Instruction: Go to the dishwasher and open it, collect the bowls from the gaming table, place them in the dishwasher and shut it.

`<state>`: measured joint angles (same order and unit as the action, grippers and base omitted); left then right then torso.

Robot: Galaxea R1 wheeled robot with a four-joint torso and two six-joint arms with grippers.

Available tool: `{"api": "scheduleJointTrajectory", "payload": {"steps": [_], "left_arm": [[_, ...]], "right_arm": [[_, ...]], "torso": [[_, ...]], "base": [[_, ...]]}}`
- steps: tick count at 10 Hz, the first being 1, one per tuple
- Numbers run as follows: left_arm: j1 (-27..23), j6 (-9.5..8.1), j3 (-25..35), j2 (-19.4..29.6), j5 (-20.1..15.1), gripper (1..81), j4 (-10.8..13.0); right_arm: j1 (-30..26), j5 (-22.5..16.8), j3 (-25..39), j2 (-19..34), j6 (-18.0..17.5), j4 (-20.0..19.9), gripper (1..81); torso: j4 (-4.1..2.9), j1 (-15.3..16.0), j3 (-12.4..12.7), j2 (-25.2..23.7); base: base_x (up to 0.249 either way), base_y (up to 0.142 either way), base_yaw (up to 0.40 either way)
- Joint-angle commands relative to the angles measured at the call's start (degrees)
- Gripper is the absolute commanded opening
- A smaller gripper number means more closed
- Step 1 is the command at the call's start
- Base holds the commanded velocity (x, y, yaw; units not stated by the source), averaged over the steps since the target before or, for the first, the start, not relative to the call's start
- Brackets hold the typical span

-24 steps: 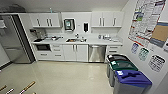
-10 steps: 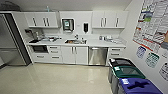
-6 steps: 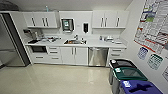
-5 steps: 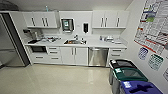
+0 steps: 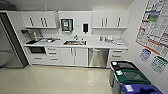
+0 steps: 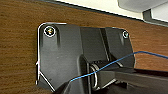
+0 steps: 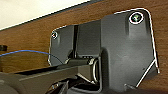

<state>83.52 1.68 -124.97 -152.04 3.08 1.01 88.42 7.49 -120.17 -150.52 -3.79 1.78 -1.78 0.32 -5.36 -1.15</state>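
Dishwasher (image 5: 98, 57): centre-right of the head view, under the white countertop (image 5: 100, 45), door closed.
Finish: flat stainless steel front, horizontal bar handle.
Neighbours: white cabinets (image 5: 73, 56), sink (image 5: 74, 43) upper left.
Grippers: finger state cannot be told.
Bins (image 5: 130, 78): lower right, lidded.

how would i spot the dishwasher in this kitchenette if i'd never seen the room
Find the long white counter on the far wall, then the sink set into it. The dishwasher sits under the counter just right of the sink. It is the one stainless steel front among white cabinet doors and drawers.
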Motion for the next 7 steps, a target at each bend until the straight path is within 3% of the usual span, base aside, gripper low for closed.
{"api": "scheduleJointTrajectory", "payload": {"steps": [1,7], "left_arm": [[-2.43,0.16,0.6,1.47,-2.91,81.1,-0.13],[-2.43,0.16,0.6,1.47,-2.91,81.1,-0.13]], "right_arm": [[-2.23,-3.09,0.74,1.42,0.28,1.12,81.1],[-2.23,-3.09,0.74,1.51,0.28,1.12,81.1]], "torso": [[0.0,0.0,0.0,0.0],[0.0,0.02,0.0,0.0]], "base": [[0.114,0.0,0.0],[0.113,0.0,0.0]]}}
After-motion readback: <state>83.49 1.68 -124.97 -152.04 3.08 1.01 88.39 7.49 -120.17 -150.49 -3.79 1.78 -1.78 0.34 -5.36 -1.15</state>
